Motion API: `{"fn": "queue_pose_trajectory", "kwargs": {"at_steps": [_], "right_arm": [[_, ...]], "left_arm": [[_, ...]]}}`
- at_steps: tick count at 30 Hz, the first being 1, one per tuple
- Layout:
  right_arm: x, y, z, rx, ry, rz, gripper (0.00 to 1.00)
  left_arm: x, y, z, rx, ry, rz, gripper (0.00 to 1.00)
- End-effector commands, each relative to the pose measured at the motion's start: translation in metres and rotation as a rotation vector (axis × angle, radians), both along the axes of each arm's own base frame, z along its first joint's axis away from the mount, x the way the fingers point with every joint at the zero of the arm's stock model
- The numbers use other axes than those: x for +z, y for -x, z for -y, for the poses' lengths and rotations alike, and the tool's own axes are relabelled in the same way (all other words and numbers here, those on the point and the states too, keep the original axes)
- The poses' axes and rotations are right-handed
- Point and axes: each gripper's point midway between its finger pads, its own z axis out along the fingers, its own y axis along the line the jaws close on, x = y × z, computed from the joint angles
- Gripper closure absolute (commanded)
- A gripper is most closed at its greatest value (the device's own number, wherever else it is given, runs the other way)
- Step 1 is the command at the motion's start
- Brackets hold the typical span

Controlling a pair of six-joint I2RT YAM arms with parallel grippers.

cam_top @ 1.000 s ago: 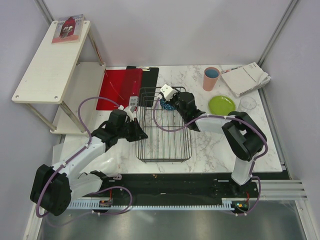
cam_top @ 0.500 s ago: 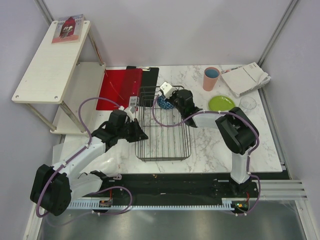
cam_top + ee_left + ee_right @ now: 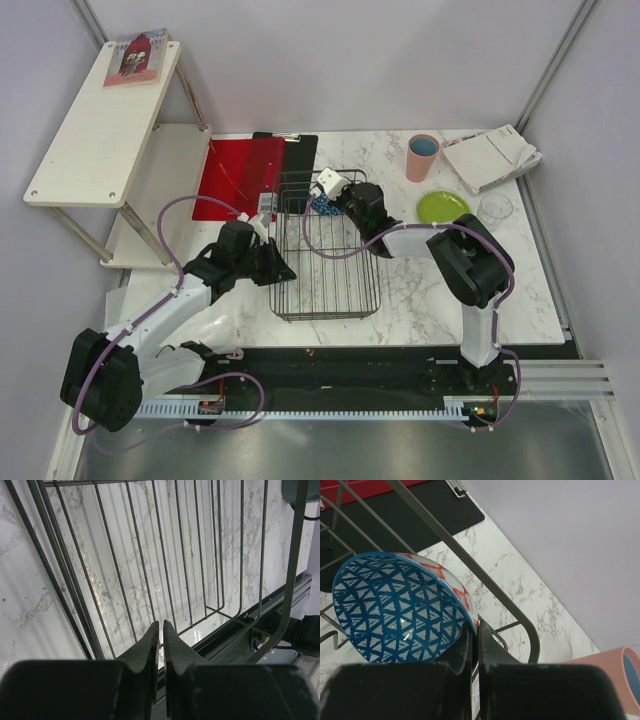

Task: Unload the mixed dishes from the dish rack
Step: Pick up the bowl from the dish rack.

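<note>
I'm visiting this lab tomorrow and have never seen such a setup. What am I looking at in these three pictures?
Two robot arms, left and right, are bolted at the near edge of a marble table. The wide picture comes from a fixed camera above and behind them. The other two come from a small camera on each wrist, looking along its fingers. The right end effector is shut on the rim of a blue patterned bowl inside the far end of the black wire dish rack. The left end effector is shut at the rack's left side; whether it pinches a wire is unclear. On the table stand a lime-green plate, pink cup and clear glass. A black clipboard lies beyond the rack.
</note>
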Motion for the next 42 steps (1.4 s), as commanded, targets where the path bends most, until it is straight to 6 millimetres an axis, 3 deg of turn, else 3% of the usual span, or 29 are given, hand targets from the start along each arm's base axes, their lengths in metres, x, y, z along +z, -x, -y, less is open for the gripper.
{"fn": "queue_pose_trajectory", "kwargs": {"at_steps": [1,5,9,17,28,36,39,40,42], "right_arm": [[0.023,0.007,-0.001,-0.029,0.059,0.108,1.00],[0.033,0.015,0.000,-0.092,0.153,0.224,1.00],[0.032,0.022,0.007,-0.162,0.191,0.270,1.00],[0.050,0.033,0.017,-0.227,0.125,0.330,1.00],[0.106,0.054,0.026,-0.236,0.024,0.400,1.00],[0.119,0.068,0.026,-0.215,-0.050,0.400,1.00],[0.139,0.074,0.029,-0.224,-0.114,0.393,1.00],[0.163,0.077,0.030,-0.226,-0.215,0.394,1.00],[0.168,0.078,0.032,-0.250,-0.249,0.321,1.00]], "left_arm": [[0.001,0.003,0.001,-0.004,0.007,-0.019,0.87],[0.004,0.001,0.003,-0.007,0.012,-0.015,0.87],[0.004,0.002,0.002,-0.010,0.008,-0.012,0.87],[0.004,0.003,0.001,-0.011,0.007,-0.011,0.87],[0.011,-0.002,0.003,-0.012,0.013,0.003,0.88],[0.012,-0.002,0.006,-0.014,0.027,-0.004,0.87],[0.017,-0.005,0.006,-0.013,0.028,0.016,0.88],[0.017,-0.005,0.006,-0.011,0.027,0.018,0.88],[0.026,-0.009,0.007,-0.008,0.032,0.043,0.87]]}}
